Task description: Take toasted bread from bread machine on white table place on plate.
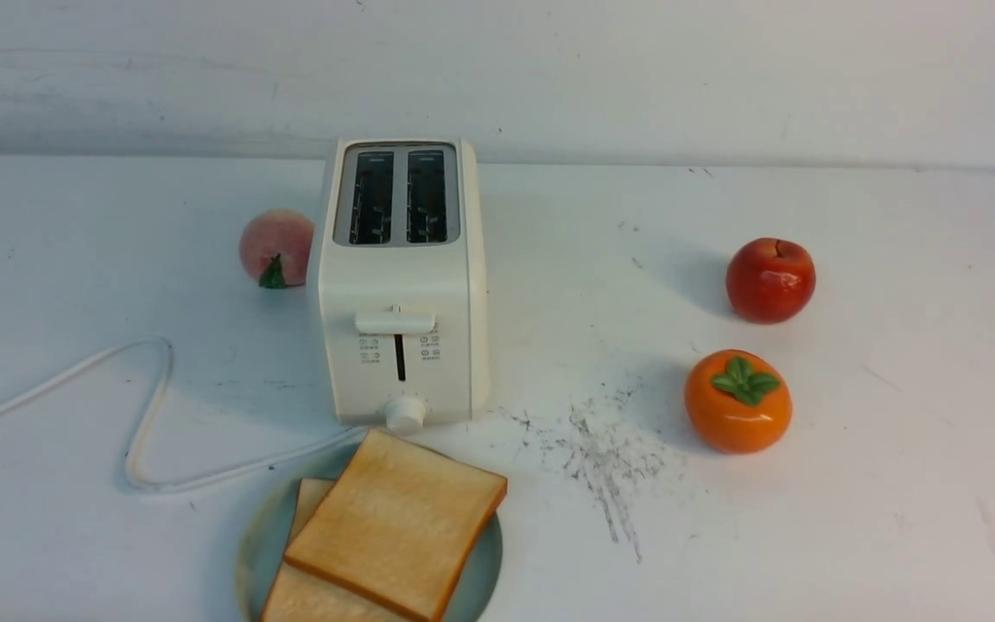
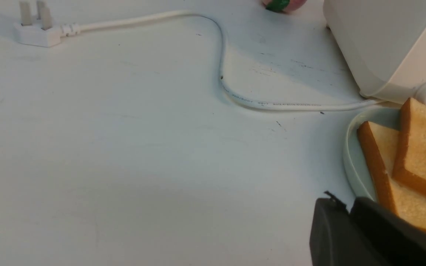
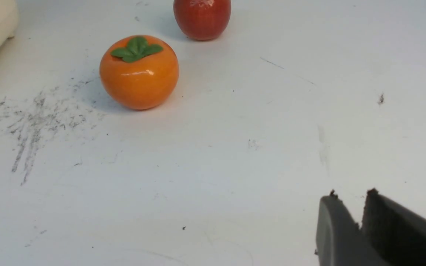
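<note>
The bread machine (image 1: pixel 402 285) stands at the middle of the white table (image 1: pixel 852 536), both slots dark and empty and its lever up. Just in front of it the plate (image 1: pixel 257 536) holds both slices of toasted bread: one slice (image 1: pixel 398 518) lies across the other (image 1: pixel 303 596). Neither arm shows in the front view. In the left wrist view my left gripper (image 2: pixel 348 203) hangs beside the plate's rim (image 2: pixel 351 155) and the toasted bread (image 2: pixel 423 147), fingertips together, holding nothing. My right gripper (image 3: pixel 350 194) hovers over bare table with a narrow gap at its tips, empty.
The toaster's white cord (image 1: pixel 148 415) loops over the table on the left and ends in a plug (image 2: pixel 37 31). A peach (image 1: pixel 275 246) sits left of the toaster. A red apple (image 1: pixel 770 279) and an orange persimmon (image 1: pixel 738 400) stand on the right.
</note>
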You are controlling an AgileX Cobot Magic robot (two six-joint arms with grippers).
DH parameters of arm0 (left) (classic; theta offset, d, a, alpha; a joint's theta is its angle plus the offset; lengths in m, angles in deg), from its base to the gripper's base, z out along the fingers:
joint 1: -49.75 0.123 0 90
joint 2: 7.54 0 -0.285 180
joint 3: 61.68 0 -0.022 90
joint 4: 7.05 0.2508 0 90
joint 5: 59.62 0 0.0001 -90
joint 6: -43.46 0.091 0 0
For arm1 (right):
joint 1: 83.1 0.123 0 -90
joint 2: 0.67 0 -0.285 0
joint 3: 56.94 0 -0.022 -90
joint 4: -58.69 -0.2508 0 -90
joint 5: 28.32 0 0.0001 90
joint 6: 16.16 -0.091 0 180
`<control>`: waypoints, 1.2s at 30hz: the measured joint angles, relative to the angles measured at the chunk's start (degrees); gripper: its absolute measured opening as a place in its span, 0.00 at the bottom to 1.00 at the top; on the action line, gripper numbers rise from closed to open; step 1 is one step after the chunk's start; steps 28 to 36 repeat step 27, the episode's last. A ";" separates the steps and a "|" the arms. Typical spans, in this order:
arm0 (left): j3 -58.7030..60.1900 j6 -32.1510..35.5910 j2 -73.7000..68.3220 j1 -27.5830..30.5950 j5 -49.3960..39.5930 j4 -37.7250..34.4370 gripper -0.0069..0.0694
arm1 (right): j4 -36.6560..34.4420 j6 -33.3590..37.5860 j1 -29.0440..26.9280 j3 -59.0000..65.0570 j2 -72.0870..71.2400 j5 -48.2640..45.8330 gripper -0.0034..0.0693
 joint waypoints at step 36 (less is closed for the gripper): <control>0.00 0.00 0.00 0.00 0.00 0.00 0.21 | 0.04 0.00 0.00 0.00 0.00 0.00 0.25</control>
